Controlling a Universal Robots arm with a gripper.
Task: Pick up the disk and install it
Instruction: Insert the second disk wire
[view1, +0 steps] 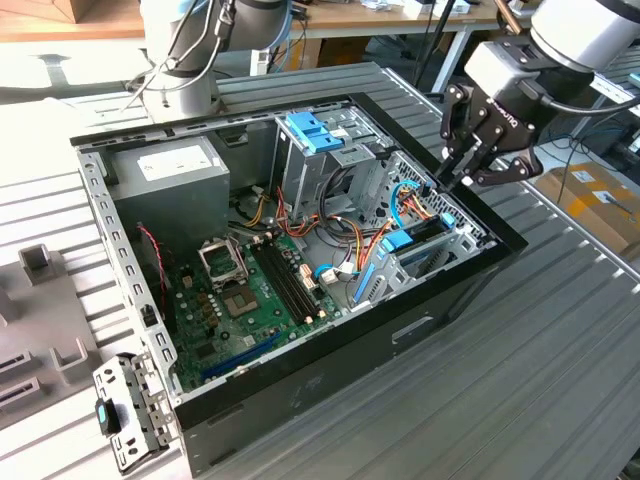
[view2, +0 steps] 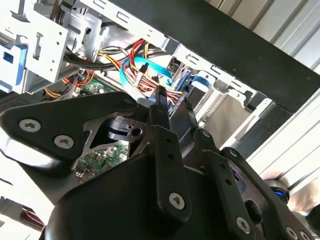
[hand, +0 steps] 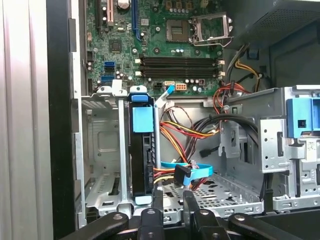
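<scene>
End effector (view1: 462, 180) fingers nearly together, empty, above the case (view1: 420, 330) — first wrist view shows the disk (hand: 141, 155) seated edge-on in its bay.

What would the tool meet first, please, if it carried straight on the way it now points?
Probably the blue cable and the wire bundle just ahead of the tool, above the perforated bay floor of the case. Depth is unclear, so it might pass beside them and reach the floor.

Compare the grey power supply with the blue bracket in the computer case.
The power supply is grey metal, the blue bracket bright blue. The power supply is a large box bearing a white sticker; the blue bracket is smaller and slotted. Both sit inside the open computer case.
</scene>
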